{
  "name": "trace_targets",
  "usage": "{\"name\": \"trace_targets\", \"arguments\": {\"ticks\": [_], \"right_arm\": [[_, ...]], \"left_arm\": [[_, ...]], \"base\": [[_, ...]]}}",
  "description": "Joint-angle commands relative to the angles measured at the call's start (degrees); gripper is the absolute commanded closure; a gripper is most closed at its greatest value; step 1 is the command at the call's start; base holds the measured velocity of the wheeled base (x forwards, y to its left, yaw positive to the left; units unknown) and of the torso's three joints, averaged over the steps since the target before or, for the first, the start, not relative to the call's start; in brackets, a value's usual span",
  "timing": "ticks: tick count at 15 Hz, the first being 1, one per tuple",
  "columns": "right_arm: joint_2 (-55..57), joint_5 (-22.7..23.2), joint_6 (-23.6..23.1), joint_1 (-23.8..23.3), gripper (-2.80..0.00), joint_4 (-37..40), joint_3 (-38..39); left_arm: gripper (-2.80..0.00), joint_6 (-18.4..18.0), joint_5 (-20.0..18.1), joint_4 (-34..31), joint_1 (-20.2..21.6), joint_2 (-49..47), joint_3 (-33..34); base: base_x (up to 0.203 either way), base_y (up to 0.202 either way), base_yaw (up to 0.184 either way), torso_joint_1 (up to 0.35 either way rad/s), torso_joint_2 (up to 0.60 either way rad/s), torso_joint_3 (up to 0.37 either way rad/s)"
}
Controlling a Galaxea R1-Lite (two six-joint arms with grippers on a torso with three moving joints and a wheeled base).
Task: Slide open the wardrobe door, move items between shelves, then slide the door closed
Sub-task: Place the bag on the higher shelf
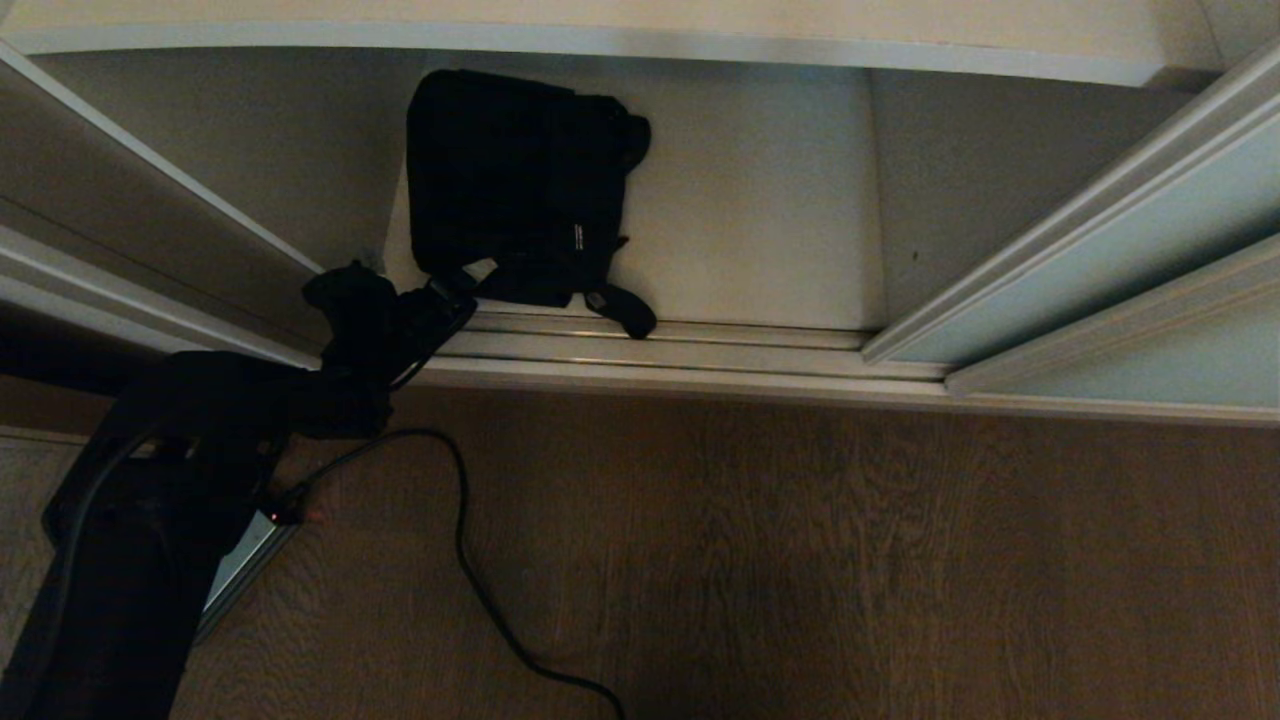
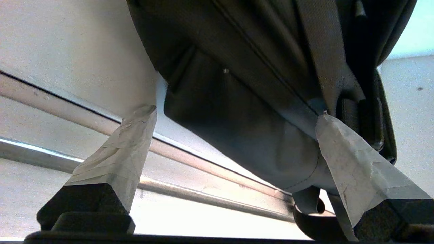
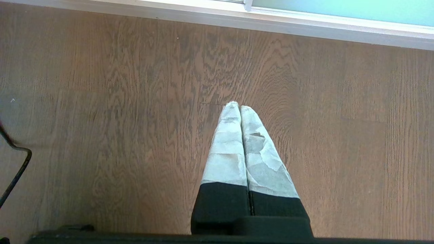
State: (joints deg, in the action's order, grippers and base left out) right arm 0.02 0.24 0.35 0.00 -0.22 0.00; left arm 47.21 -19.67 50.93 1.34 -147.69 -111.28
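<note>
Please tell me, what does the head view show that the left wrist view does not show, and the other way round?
Only the head view shows the whole black bag lying on the white shelf, the glass door slid to the right, the wooden floor and a black cable. Only the left wrist view shows the left tool open, one finger touching the bag. Both show the bag, shelf and floor track.

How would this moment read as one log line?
left gripper: open at black bag | bag: bottom shelf | right gripper: shut, parked | door: open

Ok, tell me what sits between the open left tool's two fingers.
The black bag's lower corner, shown in the left wrist view; one finger meets it, the other stands clear.
</note>
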Motion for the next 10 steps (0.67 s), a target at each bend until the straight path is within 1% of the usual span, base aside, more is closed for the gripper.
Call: {"name": "trace_targets", "arguments": {"ticks": [1,2,3,7,10], "right_arm": [[-0.11,0.02,0.00,0.00,0.00,-0.04,0.00],[-0.12,0.02,0.00,0.00,0.00,-0.04,0.00],[-0.11,0.02,0.00,0.00,0.00,-0.04,0.00],[-0.20,0.02,0.00,0.00,0.00,-0.04,0.00],[-0.20,0.02,0.00,0.00,0.00,-0.04,0.00]], "left_arm": [[-2.80,0.16,-0.02,0.31,-0.46,-0.14,-0.08],[-2.80,0.25,-0.02,0.29,-0.65,-0.14,-0.08],[-2.80,0.33,-0.02,0.22,-0.73,-0.14,-0.08],[-2.80,0.58,-0.02,0.23,-1.08,0.21,0.01],[-2.80,0.42,0.00,0.22,-1.09,0.13,0.01]], "base": [[0.000,0.000,0.000,0.000,0.00,0.000],[0.000,0.000,0.000,0.000,0.00,0.000],[0.095,0.000,0.001,0.002,0.00,0.002],[0.176,0.000,0.000,0.002,0.00,0.002],[0.000,0.000,0.000,0.000,0.00,0.000]]}}
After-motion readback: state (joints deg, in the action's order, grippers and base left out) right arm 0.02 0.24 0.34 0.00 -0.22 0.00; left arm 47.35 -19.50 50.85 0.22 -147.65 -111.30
